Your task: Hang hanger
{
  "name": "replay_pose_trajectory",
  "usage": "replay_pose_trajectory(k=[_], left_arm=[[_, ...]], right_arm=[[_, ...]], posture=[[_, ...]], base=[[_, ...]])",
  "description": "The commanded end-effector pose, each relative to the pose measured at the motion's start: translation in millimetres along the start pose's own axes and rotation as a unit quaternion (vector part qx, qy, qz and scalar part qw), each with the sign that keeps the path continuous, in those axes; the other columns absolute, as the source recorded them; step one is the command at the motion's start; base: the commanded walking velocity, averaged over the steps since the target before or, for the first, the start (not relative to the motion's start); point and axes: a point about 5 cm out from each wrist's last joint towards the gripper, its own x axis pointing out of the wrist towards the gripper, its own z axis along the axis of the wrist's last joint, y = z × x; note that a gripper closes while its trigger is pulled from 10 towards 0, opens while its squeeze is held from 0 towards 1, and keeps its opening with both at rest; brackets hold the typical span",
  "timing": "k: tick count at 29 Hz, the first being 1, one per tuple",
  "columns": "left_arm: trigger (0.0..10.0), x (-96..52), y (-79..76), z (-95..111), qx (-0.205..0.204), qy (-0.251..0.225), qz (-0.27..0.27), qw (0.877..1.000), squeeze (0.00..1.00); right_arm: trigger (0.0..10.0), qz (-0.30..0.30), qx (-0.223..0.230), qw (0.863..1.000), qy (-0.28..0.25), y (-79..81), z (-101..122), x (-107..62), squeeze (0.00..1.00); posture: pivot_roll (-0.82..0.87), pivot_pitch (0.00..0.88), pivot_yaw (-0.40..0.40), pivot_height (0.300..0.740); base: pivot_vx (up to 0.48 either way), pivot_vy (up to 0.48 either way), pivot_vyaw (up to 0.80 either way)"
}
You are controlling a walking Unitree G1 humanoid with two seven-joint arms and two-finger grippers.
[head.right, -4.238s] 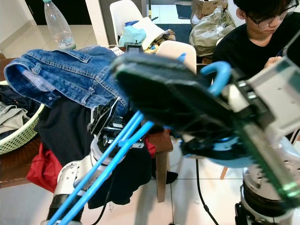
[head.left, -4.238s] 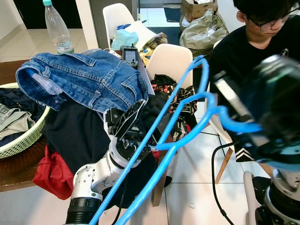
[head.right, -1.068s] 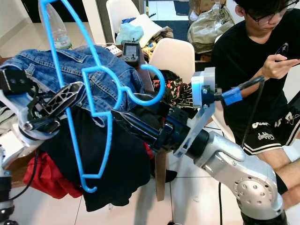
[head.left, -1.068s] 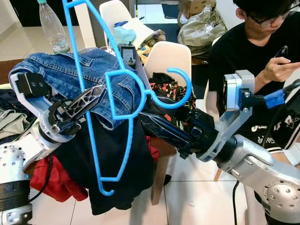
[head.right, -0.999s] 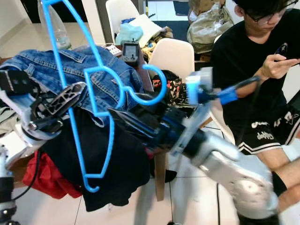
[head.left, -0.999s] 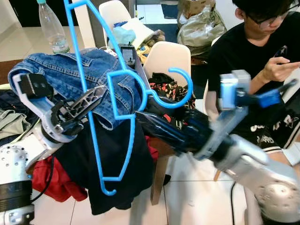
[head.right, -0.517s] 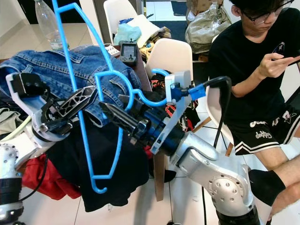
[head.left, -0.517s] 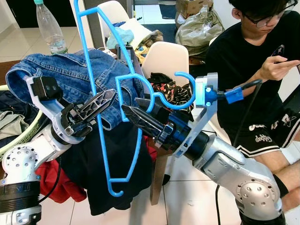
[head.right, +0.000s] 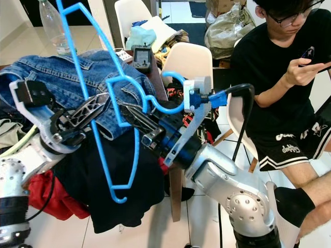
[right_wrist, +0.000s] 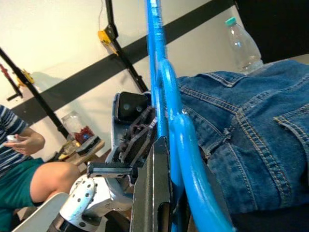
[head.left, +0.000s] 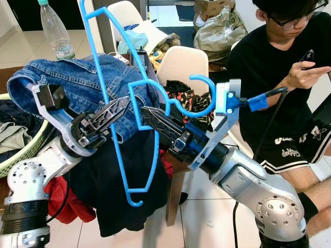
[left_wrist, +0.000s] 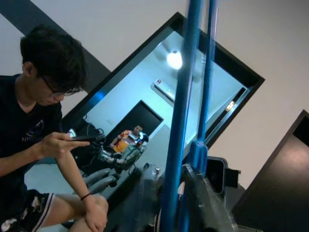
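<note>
A blue plastic hanger is held up in the air before me, its long bar slanting from top left down to a low tip and its hook pointing right. My left gripper is shut on the long bar, which in the left wrist view runs as a blue rod between the fingers. My right gripper reaches in from the right and is shut on the hanger near its neck. In the right wrist view the blue frame lies along one black finger.
Behind the hanger, a denim jacket and dark clothes drape over a wooden table. A green basket, a plastic bottle and white chairs stand around. A person in black sits close at the right with a phone.
The hanger has shifted a little to the right and its low tip has risen. My right gripper has moved down, and the left gripper has moved across at about the same height.
</note>
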Motion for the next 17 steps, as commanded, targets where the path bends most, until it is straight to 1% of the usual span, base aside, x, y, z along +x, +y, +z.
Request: replay_pose_trajectory(k=[1,4,8,10,11,13,14,15,16,17], left_arm=[[10.0,-0.6,2.8,0,0.002,-0.016,0.008,1.000,1.00],[10.0,-0.8,2.9,-2,-0.001,-0.020,0.007,1.000,1.00],[10.0,-4.6,3.4,-2,-0.003,-0.020,0.016,1.000,1.00],[10.0,-4.6,3.4,-2,-0.003,-0.020,0.016,1.000,1.00],[10.0,-7.8,1.2,-1,-0.002,-0.016,0.014,1.000,1.00],[10.0,-16.8,-9.9,-1,0.005,0.017,0.002,1.000,1.00],[10.0,-16.8,-9.9,-1,0.005,0.017,0.002,1.000,1.00],[10.0,-20.2,-13.1,0,0.013,0.025,0.007,1.000,1.00],[10.0,-23.9,-13.9,6,0.035,0.023,0.030,0.999,1.00],[10.0,-23.9,-13.9,6,0.035,0.023,0.030,0.999,1.00]], right_arm=[[0.0,-0.013,-0.003,1.000,-0.003,-4.4,1,-0.4,0.00],[0.0,-0.019,-0.006,1.000,-0.003,-6.3,1,-1.2,0.00],[0.0,-0.038,-0.013,0.999,-0.006,-13.7,2,-5.2,0.00],[0.0,-0.038,-0.013,0.999,-0.006,-13.7,2,-5.2,0.00],[0.0,-0.053,-0.018,0.998,-0.009,-19.3,4,-8.6,0.00],[0.0,-0.106,-0.030,0.993,-0.029,-40.0,13,-21.5,0.00],[0.0,-0.106,-0.030,0.993,-0.029,-40.0,13,-21.5,0.00],[0.0,-0.132,-0.038,0.990,-0.045,-48.8,18,-28.0,0.00],[0.0,-0.170,-0.035,0.981,-0.084,-60.7,28,-36.9,0.00],[0.0,-0.170,-0.035,0.981,-0.084,-60.7,28,-36.9,0.00]], posture=[[-0.01,0.130,0.036,0.740],[0.00,0.135,0.038,0.740],[0.00,0.141,0.040,0.740],[0.00,0.141,0.040,0.740],[0.00,0.142,0.040,0.740],[0.00,0.144,0.041,0.740],[0.00,0.144,0.041,0.740],[0.01,0.147,0.042,0.740],[0.01,0.151,0.041,0.740],[0.01,0.151,0.041,0.740]], base=[[0.000,0.000,0.00],[0.000,0.000,0.00],[0.000,0.000,0.00],[0.000,0.000,0.00],[0.000,0.000,0.00],[0.000,0.000,0.00],[0.000,0.000,0.00],[0.000,0.000,0.00],[0.000,0.000,0.00],[0.000,0.000,0.00]])
